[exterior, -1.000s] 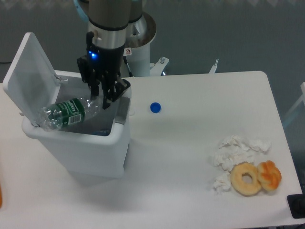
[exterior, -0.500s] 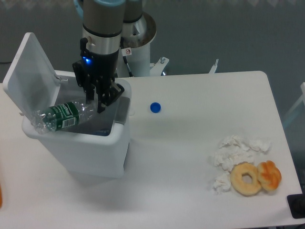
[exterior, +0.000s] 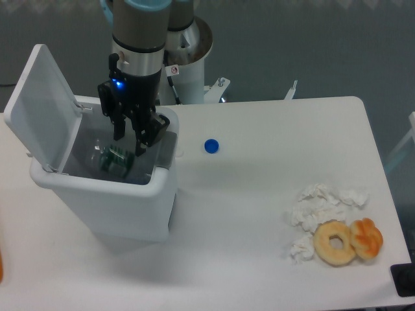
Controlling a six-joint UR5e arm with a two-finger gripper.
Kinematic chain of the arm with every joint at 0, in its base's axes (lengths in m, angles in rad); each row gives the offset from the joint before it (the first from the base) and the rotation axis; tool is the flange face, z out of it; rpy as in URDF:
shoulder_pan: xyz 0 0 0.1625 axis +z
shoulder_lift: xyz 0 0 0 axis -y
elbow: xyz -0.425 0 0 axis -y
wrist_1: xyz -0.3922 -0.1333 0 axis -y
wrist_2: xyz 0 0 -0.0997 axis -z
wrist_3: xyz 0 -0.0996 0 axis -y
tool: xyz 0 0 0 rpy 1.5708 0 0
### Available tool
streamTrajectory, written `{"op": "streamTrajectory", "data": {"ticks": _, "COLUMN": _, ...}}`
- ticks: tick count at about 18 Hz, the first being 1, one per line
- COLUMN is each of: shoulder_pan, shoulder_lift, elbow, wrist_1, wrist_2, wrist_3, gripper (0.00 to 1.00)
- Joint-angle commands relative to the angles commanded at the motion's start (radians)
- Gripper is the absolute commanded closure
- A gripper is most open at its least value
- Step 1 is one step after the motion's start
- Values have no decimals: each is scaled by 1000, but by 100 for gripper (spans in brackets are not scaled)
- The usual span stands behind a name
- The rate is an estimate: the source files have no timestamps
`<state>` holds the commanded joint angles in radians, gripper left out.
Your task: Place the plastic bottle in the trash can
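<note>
The white trash can [exterior: 130, 207] stands at the left of the table with its flat lid [exterior: 40, 103] swung up and open. The clear plastic bottle [exterior: 115, 161] with its dark green label is still falling inside the bin. My gripper [exterior: 128, 145] hangs over the bin's opening, just above the bottle. Its fingers are apart and hold nothing.
A small blue cap [exterior: 211, 146] lies on the table right of the bin. Crumpled white tissues [exterior: 318, 210], a plain donut [exterior: 334, 243] and an orange pastry [exterior: 366, 238] sit at the front right. The robot's base [exterior: 191, 58] stands behind the bin.
The bottle, held over the bin's left rim before, has left the fingers and is falling inside the bin. The gripper has opened and stays above the opening.
</note>
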<state>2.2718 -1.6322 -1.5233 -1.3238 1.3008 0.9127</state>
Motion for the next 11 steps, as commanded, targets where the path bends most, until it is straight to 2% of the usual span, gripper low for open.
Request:
{"op": "streamTrajectory", "data": {"ticks": 4, "shoulder_pan": 24, "shoulder_lift": 2, "elbow": 17, "wrist_1": 0, "wrist_2": 5, "wrist_3": 9, "gripper": 0}}
{"op": "streamTrajectory", "data": {"ticks": 8, "shoulder_pan": 138, "shoulder_lift": -5, "elbow": 41, "wrist_1": 2, "wrist_2": 6, "wrist_3": 2, "gripper": 0}}
{"op": "streamTrajectory", "data": {"ticks": 11, "shoulder_pan": 250, "shoulder_lift": -5, "elbow": 45, "wrist_1": 2, "wrist_2": 0, "wrist_3": 2, "gripper": 0}}
